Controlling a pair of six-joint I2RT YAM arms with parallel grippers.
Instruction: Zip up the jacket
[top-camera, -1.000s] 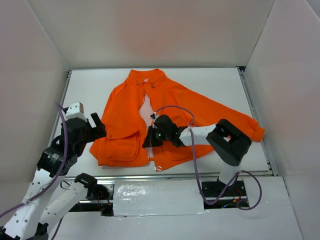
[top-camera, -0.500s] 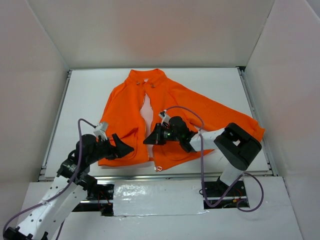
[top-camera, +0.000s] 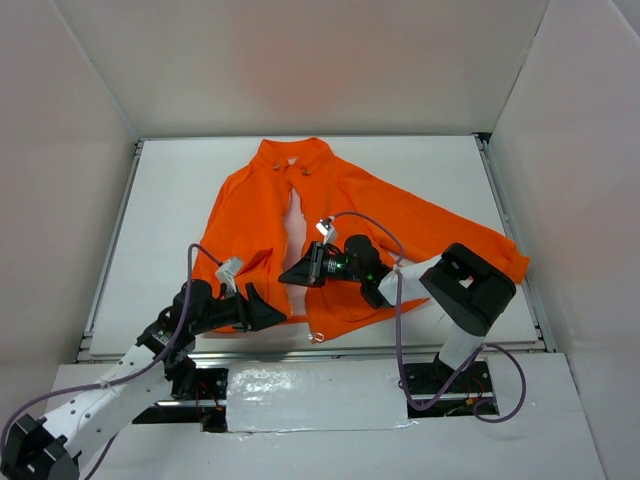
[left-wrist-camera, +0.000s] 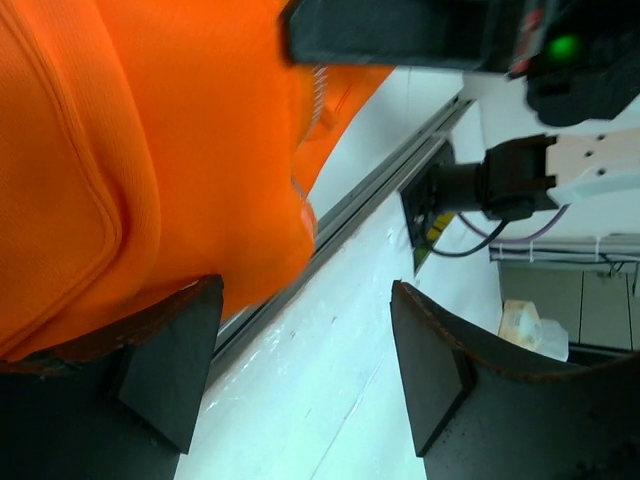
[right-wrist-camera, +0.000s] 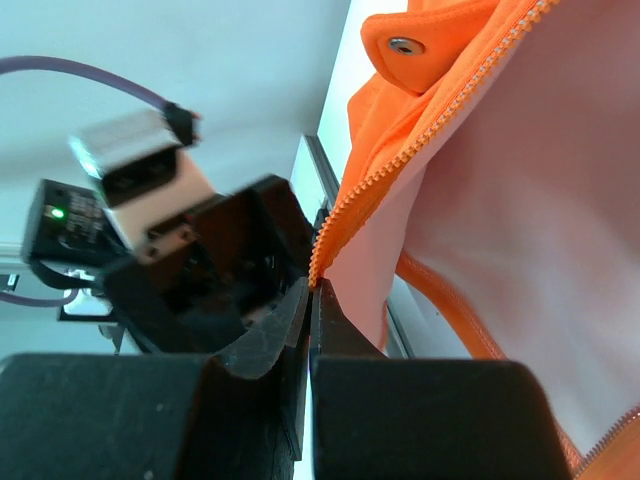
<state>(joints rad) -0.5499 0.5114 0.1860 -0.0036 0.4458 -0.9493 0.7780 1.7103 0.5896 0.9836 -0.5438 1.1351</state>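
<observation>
White table (top-camera: 170, 200) with walls around it. Orange jacket (top-camera: 350, 195) lies spread on the middle of it, collar at the far side, hem at the near edge, one sleeve stretched out to the right. Front is unzipped, with pale lining (top-camera: 292, 215) showing in the gap.

Right arm (top-camera: 465, 285) reaches left across the right front panel. Left arm (top-camera: 110, 395) comes in low from the near left.

Right gripper (top-camera: 292, 274) is at the centre opening, above the lower front. In the right wrist view the right gripper (right-wrist-camera: 313, 300) is clenched, fingers pressed together on the jacket's zipper edge. Orange zipper teeth (right-wrist-camera: 400, 150) run up and away from the tips, with lining (right-wrist-camera: 520, 200) beside them.

Left gripper (top-camera: 268, 312) is at the near hem of the left panel, just left of the opening. In the left wrist view the left gripper (left-wrist-camera: 300, 350) is spread wide and grasps nothing. One finger (left-wrist-camera: 165, 370) sits right at the hem of the jacket (left-wrist-camera: 150, 150); contact is not clear. The gap shows only the white surface and the table rail (left-wrist-camera: 390, 165).

Small silver ring (top-camera: 318, 336) sits at the near hem. Metal snap (right-wrist-camera: 405, 45) is on a folded orange flap.
</observation>
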